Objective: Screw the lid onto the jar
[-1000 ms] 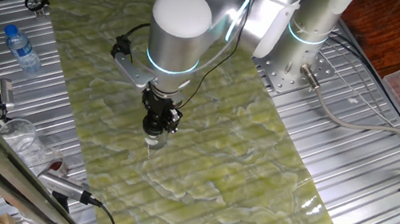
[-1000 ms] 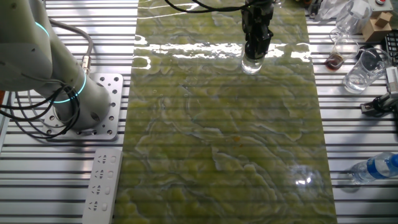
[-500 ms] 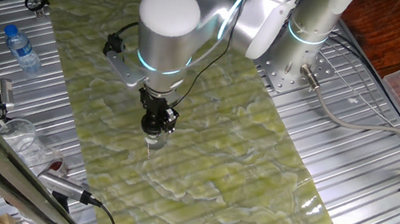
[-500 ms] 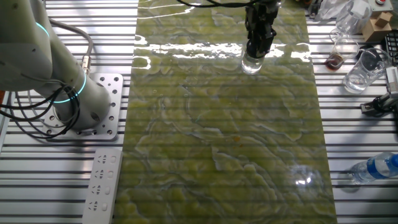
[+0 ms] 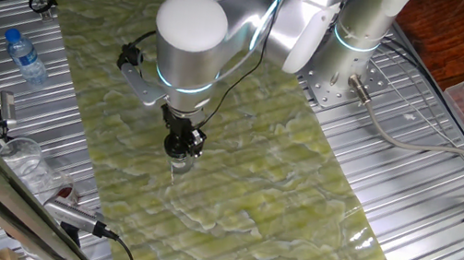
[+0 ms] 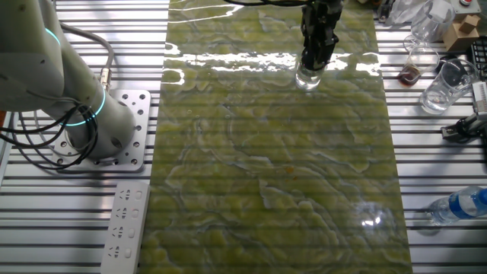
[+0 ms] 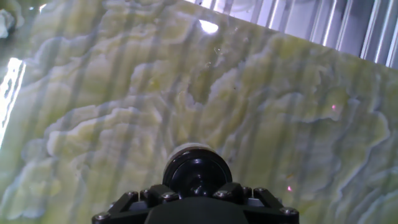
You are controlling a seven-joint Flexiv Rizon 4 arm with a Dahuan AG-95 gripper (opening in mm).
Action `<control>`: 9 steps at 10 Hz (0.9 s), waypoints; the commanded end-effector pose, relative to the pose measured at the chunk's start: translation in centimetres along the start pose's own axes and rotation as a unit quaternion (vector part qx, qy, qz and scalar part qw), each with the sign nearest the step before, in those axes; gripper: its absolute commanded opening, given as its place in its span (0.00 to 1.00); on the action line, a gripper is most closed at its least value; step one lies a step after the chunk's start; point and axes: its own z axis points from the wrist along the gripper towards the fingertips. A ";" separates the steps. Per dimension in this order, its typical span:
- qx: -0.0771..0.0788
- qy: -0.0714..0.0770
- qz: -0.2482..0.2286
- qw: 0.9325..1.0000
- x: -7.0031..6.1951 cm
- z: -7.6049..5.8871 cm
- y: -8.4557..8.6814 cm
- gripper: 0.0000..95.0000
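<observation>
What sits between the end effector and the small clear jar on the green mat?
The small round black lid, shown in the hand view beneath the end effector, atop the clear jar.

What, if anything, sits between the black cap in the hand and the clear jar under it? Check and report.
Nothing visible does. The hand holds the small round black lid directly on top of the small clear jar, which stands on the green marbled mat. Whether the threads have engaged cannot be told from these views.

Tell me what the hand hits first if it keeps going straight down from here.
The hand points down at the jar on the green mat. It seems to sit on the lid already, so the jar top likely stops it.
</observation>
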 end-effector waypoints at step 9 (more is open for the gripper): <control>0.007 -0.007 0.086 0.996 0.1 0.6 0.1 0.40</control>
